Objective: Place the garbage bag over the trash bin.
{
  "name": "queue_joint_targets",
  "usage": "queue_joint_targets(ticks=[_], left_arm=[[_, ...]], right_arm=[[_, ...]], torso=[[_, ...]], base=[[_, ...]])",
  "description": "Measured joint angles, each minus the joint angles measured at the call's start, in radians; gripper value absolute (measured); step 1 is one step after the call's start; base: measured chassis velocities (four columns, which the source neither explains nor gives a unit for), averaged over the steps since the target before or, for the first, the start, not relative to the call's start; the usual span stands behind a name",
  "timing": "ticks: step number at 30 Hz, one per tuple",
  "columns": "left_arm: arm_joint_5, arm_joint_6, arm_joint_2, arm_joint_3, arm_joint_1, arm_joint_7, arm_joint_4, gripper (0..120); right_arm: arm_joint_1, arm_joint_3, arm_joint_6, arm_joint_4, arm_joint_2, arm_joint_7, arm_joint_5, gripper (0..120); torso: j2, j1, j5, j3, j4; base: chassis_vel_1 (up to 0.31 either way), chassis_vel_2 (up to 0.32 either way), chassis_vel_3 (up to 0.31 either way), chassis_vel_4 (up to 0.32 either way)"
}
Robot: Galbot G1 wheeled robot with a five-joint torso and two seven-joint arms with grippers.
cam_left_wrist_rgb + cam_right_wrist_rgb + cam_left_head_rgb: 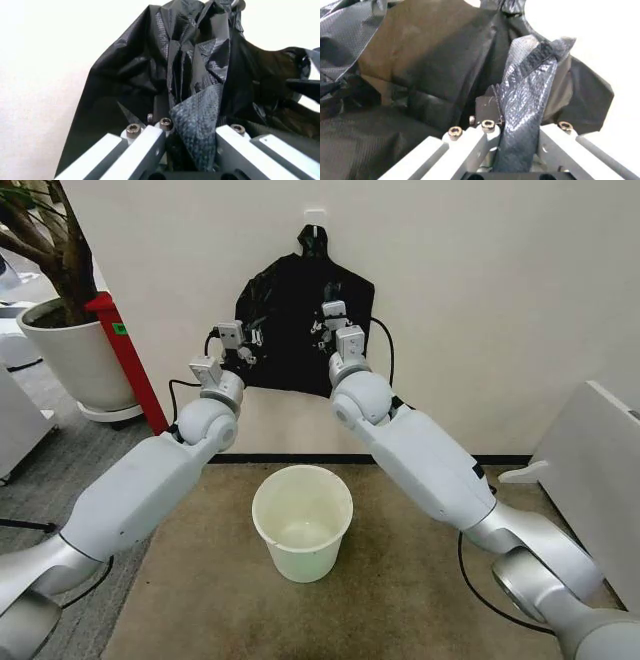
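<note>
White wall is seen behind the bag, which hangs from a hook at 12 o'clock. A fold of it is pinched in the left gripper and another in the right gripper. The bin stands on the floor at 6 o'clock, well apart from the bag.

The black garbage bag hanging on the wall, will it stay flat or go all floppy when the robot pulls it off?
Probably floppy: the garbage bag is crumpled into folds, and a strip droops between the left gripper fingers. It looks thin and light, hanging from one small hook. Its glossy film might slip, though the right gripper also pinches a fold.
</note>
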Motion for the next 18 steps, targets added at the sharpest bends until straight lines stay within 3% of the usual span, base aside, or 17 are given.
queue_joint_targets(ticks=[6,18], left_arm=[[-0.003,-0.004,-0.002,-0.042,0.034,-0.002,-0.028,0],[-0.061,-0.014,0.003,-0.114,0.179,-0.005,-0.213,0]], right_arm=[[-0.006,0.007,-0.009,0.044,-0.021,0.001,0.009,0],[-0.051,0.046,-0.061,0.223,-0.066,0.005,0.041,0]], torso=[[0.000,0.000,-0.0001,0.000,0.0000],[0.000,0.000,0.0000,0.000,-0.0001]], base=[[0.000,0.000,0.000,0.000],[0.000,0.000,0.000,0.000]])
